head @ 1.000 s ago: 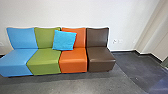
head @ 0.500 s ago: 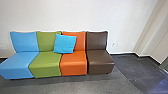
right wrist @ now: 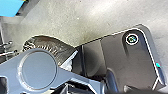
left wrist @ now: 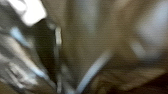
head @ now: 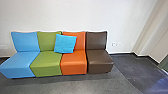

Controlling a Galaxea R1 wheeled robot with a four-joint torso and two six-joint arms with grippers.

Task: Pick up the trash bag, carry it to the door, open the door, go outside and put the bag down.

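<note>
Dark, shiny, crinkled plastic of the trash bag (right wrist: 50, 47) shows in the right wrist view, beside the robot's wide dark plate and partly behind the jointed bar. Blurred brownish film, which looks like the bag (left wrist: 85, 42) seen from very close, spreads across the left wrist view, with pale glints and folds. A dark part with a bright edge cuts across it. How either gripper stands against the bag cannot be made out.
A row of joined seats, blue (head: 21, 62), green (head: 47, 62), orange (head: 73, 62) and brown (head: 99, 60), stands against a white wall (head: 75, 15). A bright blue cushion (head: 65, 43) leans on the backrests. Grey floor (head: 75, 85) runs in front; a wall corner stands at the right.
The head camera's view has shifted, mostly in the first half second, so the whole row of seats sits slightly lower in the picture. Since then the shift is very small.
</note>
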